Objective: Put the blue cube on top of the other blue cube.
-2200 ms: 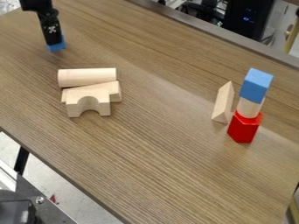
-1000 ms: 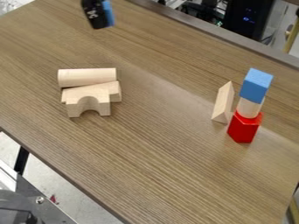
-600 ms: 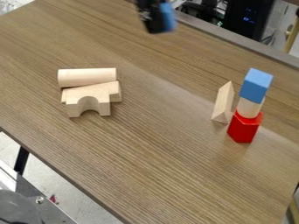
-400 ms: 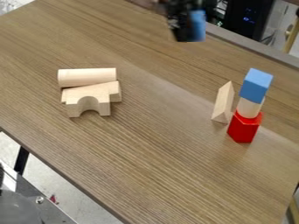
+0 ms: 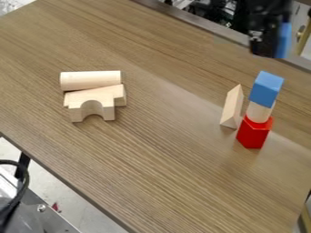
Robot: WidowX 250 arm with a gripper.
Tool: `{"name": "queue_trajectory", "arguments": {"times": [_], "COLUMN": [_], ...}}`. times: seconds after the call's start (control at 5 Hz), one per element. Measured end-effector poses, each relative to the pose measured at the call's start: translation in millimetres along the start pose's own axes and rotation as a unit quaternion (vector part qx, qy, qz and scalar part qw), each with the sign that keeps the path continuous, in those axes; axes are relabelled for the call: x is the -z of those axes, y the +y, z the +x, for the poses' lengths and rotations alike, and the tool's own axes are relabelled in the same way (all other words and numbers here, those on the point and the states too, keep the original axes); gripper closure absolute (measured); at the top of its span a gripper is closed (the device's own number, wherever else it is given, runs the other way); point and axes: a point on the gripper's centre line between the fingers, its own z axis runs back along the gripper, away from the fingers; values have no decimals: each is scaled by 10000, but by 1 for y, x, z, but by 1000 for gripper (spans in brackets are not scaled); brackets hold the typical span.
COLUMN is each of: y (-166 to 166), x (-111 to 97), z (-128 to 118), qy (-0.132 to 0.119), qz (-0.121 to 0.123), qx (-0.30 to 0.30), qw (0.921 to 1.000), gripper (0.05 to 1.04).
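Holding a blue cube (image 5: 283, 40) in the pincer (image 5: 271, 49), hanging near but apart from the other blue cube (image 5: 266, 89) atop a wooden cylinder (image 5: 258, 112) and red block (image 5: 253, 134) on the worktop (image 5: 164, 150).

arm (image 5: 264, 13) in from top edge, right of centre | tool (image 5: 269, 51) hanging down | grip clamped

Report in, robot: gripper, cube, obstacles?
Gripper holding blue cube, up near tower. Other blue cube atop tower, still stacked. Wedge beside tower, seemingly not in the way.
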Motion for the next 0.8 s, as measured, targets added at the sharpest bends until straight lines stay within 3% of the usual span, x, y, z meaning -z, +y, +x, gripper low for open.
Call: {"name": "queue_trajectory", "arguments": {"times": [0.4,0.6,0.8], "y": [3,-2,-6], "x": [-1,9,26], "z": [-15,-13,-7], "qy": [-192,-313,-594], "qz": [-102,-127,-14], "qx": [241,199,198], "qw": [9995,9992,9980], "gripper": [536,537,537]}}
